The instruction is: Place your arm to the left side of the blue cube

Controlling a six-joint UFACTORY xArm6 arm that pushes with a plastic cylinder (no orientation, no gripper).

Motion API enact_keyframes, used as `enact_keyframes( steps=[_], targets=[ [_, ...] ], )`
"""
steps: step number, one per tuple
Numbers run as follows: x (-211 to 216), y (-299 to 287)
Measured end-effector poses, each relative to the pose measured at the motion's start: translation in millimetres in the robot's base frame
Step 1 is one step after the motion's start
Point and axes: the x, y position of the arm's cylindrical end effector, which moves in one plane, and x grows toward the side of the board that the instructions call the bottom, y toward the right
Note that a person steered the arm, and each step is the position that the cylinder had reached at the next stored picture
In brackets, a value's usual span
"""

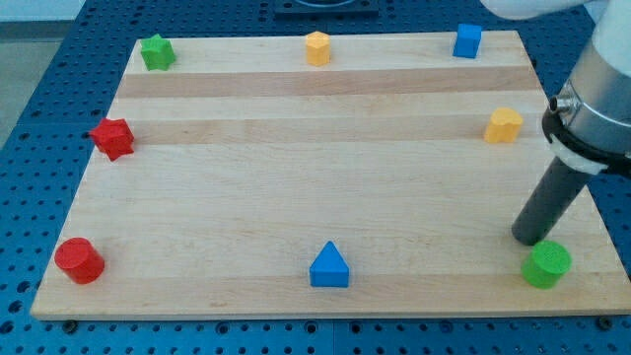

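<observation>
The blue cube point(467, 40) sits near the board's top edge at the view's right. My tip point(532, 240) rests on the board at the view's lower right, far below the blue cube and a little to its right. It stands just above the green cylinder point(546, 264), close to it or touching it. The rod runs up to the arm at the view's right edge.
The wooden board point(296, 187) also holds a green star point(156, 52) top left, an orange block point(316, 47) top middle, a yellow block point(504, 126) at right, a red star point(113, 138) at left, a red cylinder point(79, 260) bottom left and a blue triangle point(329, 266) bottom middle.
</observation>
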Motion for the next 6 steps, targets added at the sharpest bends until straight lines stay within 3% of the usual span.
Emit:
enact_keyframes(
  steps=[2,3,5,6],
  targets=[
    [-29.2,-34.2],
    [-77.8,-88.0],
    [-189.1,-70.7],
    [-264.2,-72.5]
  ],
)
